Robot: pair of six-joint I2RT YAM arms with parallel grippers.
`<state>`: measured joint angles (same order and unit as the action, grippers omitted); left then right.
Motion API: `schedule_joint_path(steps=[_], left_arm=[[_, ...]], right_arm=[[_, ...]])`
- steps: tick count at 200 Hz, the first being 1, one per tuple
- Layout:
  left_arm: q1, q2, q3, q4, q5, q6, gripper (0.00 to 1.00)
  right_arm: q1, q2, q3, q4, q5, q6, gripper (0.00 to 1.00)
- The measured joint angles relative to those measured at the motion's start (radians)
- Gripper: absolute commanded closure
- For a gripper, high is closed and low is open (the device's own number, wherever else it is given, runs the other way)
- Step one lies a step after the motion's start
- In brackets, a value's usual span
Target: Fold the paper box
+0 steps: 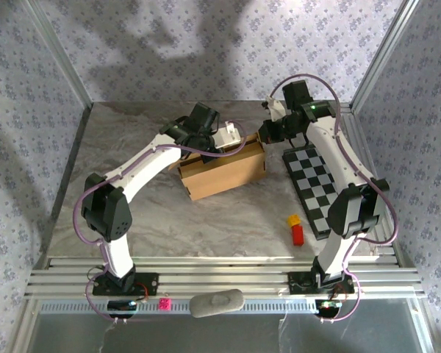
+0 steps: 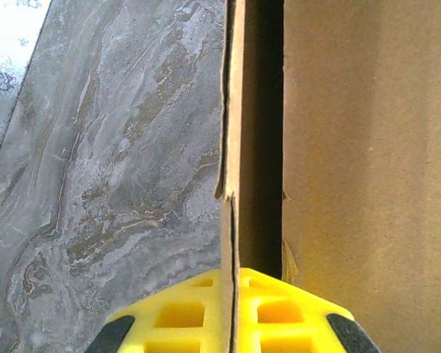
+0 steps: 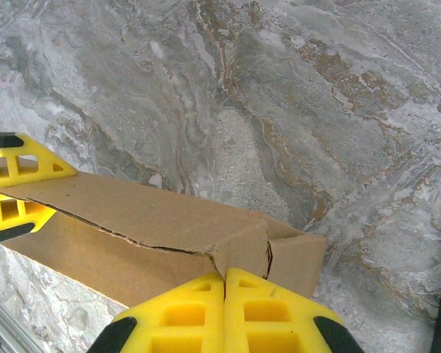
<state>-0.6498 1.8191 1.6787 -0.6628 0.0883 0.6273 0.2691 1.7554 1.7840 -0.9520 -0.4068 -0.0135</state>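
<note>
A plain brown corrugated cardboard mailer box [image 1: 224, 175] sits on the marbled grey worktop [image 1: 206, 228], toward its far middle, partly folded into a long, low block. It lies slantwise, its right end farther back than its left. The near long wall stands upright and carries no marking. The left wrist view shows the box [image 2: 367, 184] close up: a thin wall stands edge-on and upright, with a dark gap between it and a broad flat panel. In the right wrist view, the box [image 3: 154, 220] has a flap lying across its top, a ragged crease along the flap's near edge, and a short end wall turned in at the corner.
</note>
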Motion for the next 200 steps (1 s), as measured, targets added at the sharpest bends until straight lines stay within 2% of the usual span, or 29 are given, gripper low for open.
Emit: schedule_joint_path(steps=[123,200], left_arm=[[-0.016,0.0,0.0,-0.009,-0.06,-0.001,0.97],[-0.021,0.005,-0.021,-0.006,-0.113,0.0,1.0]], right_arm=[[-0.005,0.032,0.018,-0.01,-0.013,0.098,1.0],[-0.006,0.028,-0.073,0.072,-0.028,0.124,1.0]])
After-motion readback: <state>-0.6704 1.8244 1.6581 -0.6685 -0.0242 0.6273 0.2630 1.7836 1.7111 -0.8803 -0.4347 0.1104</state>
